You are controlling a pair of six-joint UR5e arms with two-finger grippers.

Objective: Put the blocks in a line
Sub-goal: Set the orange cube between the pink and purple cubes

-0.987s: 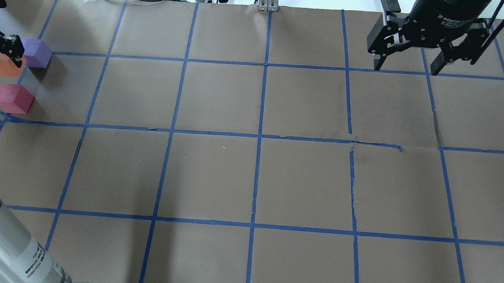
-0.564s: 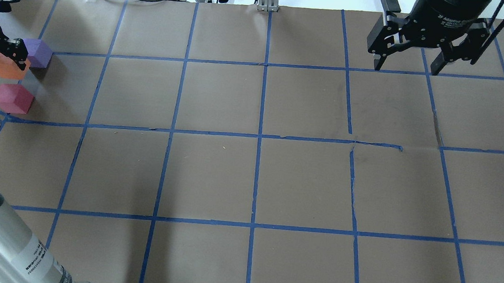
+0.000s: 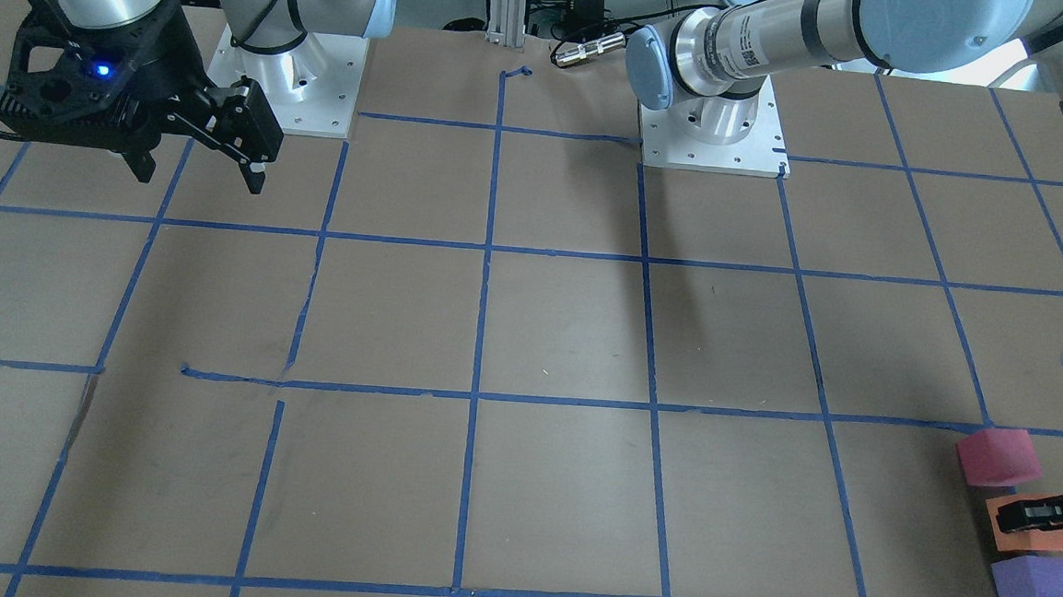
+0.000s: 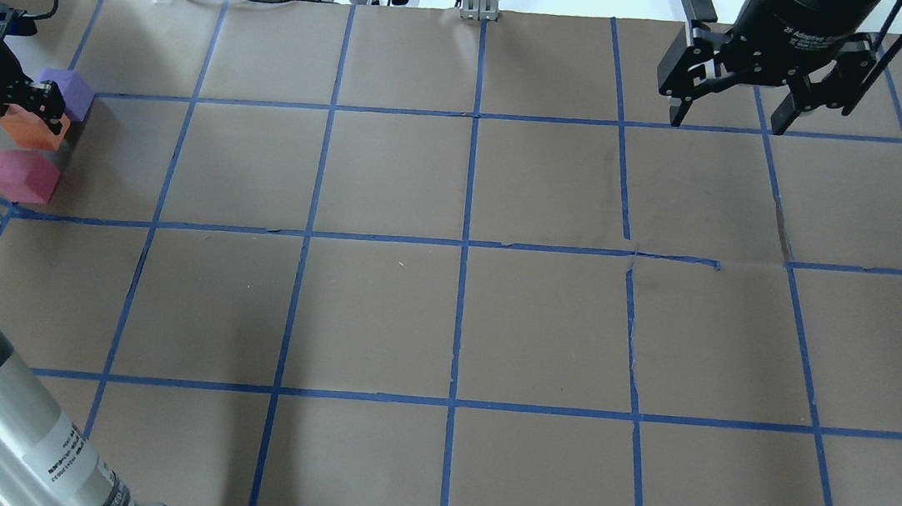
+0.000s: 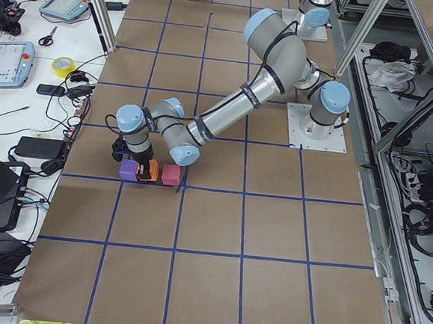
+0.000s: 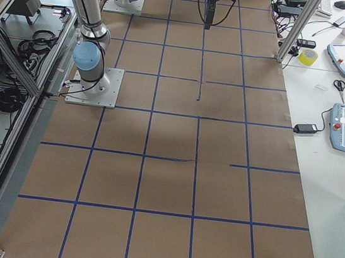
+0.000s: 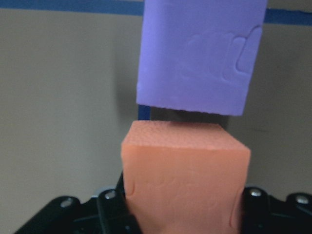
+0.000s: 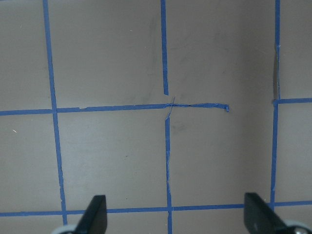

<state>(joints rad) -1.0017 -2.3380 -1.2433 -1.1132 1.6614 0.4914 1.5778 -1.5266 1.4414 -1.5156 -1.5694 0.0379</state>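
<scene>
Only narrow gaps between purple block (image 4: 74, 89), orange block (image 4: 29, 133), pink block (image 4: 23, 176)

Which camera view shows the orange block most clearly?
The left wrist-mounted view: the orange block appears large and close, held between the fingers of the left gripper, just short of the purple block. Front-facing and overhead views show it partly covered by that gripper; exterior left shows it tiny; the remaining two views miss it.

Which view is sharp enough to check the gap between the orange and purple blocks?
Left wrist view: slightly soft close-up, but the orange block and purple block show a dark shadowed strip between them. Overhead view: sharp, yet both sit small at the left edge. Front-facing view: sharp, evenly lit, both near the right edge.
</scene>
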